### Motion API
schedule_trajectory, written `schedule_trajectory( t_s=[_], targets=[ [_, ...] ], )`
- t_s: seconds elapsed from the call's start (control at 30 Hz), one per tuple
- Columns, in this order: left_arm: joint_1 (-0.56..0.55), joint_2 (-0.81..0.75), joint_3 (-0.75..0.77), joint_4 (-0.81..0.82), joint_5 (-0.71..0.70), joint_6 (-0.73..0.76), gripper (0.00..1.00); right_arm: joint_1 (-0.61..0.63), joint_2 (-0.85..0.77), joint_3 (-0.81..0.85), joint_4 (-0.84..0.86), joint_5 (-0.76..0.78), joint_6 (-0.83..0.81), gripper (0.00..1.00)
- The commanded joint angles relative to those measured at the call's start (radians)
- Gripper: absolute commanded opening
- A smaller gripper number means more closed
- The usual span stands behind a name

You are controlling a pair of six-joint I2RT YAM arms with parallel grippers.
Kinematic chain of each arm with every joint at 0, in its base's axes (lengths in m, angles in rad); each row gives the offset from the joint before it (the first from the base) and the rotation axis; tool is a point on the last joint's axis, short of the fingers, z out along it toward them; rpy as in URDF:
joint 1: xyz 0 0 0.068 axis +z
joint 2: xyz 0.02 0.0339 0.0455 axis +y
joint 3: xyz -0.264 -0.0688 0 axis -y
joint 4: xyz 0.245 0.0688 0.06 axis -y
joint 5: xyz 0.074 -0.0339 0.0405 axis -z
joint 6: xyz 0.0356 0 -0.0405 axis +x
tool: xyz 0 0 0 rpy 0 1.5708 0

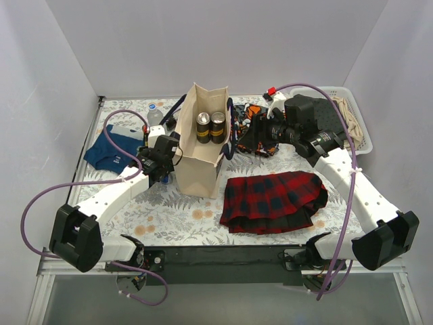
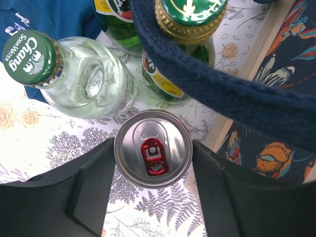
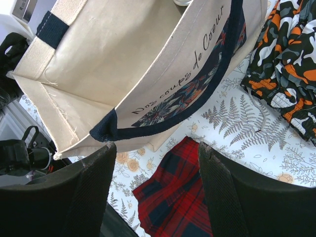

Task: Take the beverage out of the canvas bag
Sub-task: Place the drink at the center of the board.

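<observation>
Can [image 2: 153,149] stands on table [image 2: 44,144] between jaws of left gripper [image 2: 153,142], beside bottles [image 2: 91,81].

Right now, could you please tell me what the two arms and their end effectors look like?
The left arm and right arm both have white links with boxy black joint housings and black bases. A thin purple cable loops off each: left cable, right cable. The left end effector and right end effector are black, each with two broad, matte fingers. No markings are visible.
</observation>
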Motion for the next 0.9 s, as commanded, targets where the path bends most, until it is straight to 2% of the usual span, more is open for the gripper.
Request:
schedule_trajectory(
  t_s=[0.0,0.03,0.33,0.47,0.6,0.83,0.87],
  targets=[
    [0.012,0.001,-0.007,0.010,-0.028,-0.017,0.67,-0.002,-0.019,-0.007,0.022,-0.010,-0.007,0.73],
    [0.012,-0.002,-0.007,0.009,-0.028,-0.017,0.76,-0.002,-0.018,-0.007,0.024,-0.010,-0.007,0.73],
    [0.017,-0.068,0.050,-0.052,-0.086,-0.026,0.79,-0.002,-0.021,-0.007,0.022,-0.005,-0.007,0.73],
    [0.017,-0.135,0.173,-0.120,-0.164,-0.018,0.80,-0.002,-0.022,-0.002,0.025,-0.003,-0.004,0.73],
    [0.017,-0.173,0.307,-0.126,-0.180,0.032,0.80,-0.002,-0.022,0.002,0.025,0.001,-0.002,0.73],
    [0.017,-0.132,0.487,-0.068,-0.072,0.158,0.82,-0.002,-0.019,0.004,0.024,0.021,-0.011,0.73],
    [0.017,-0.115,0.503,-0.072,-0.015,0.167,0.82,-0.002,-0.016,0.002,0.024,0.021,-0.011,0.73]
  ],
)
